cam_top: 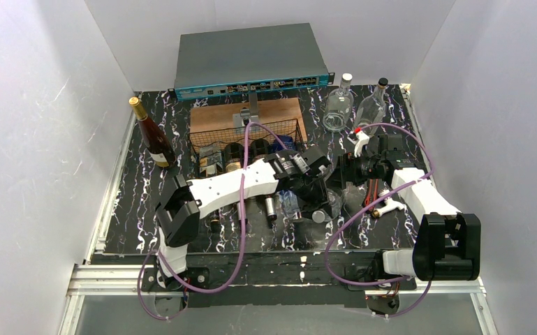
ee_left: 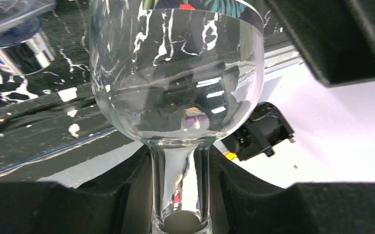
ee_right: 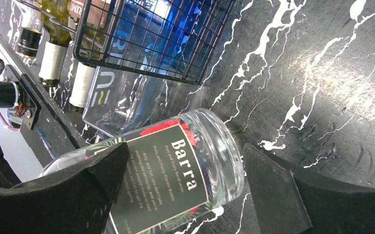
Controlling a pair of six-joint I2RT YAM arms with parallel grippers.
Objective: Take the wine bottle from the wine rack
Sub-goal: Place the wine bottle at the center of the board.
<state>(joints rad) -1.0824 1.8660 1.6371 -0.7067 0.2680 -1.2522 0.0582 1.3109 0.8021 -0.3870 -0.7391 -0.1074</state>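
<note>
Left gripper (ee_left: 180, 202) pinches the slim neck of a clear glass wine bottle (ee_left: 175, 73), its black fingers (ee_left: 122, 195) pressed against the glass from either side, as seen from the left wrist. The right gripper (ee_right: 185, 163) stands spread wide, its two black fingers straddling the bottle's body near the base, where a dark label with red flowers reads "Barra". The finger on the right of that view is apart from the glass; whether the other one touches it cannot be told. The bottle lies tilted on its side, out of the black wire-mesh wine rack (ee_right: 151, 44) and just in front of it, over the black table with white marbling (ee_right: 322, 73); whether it rests on that surface cannot be told. In the rack lie dark bottles (ee_right: 53, 58) with pale neck wraps, necks pointing toward the arms, and a clear bottle showing blue behind the mesh (ee_right: 112, 92). From above, both grippers meet just off the rack's right front corner. Behind the rack lies a brown wooden board (cam_top: 216, 115), and behind that a grey network switch (cam_top: 251, 56) with a teal front. A dark upright bottle with a gold foil top (cam_top: 155, 139) stands at the left of the table, near the rack's left end, and two upright clear glass bottles (cam_top: 338, 108) stand at the back right.
</note>
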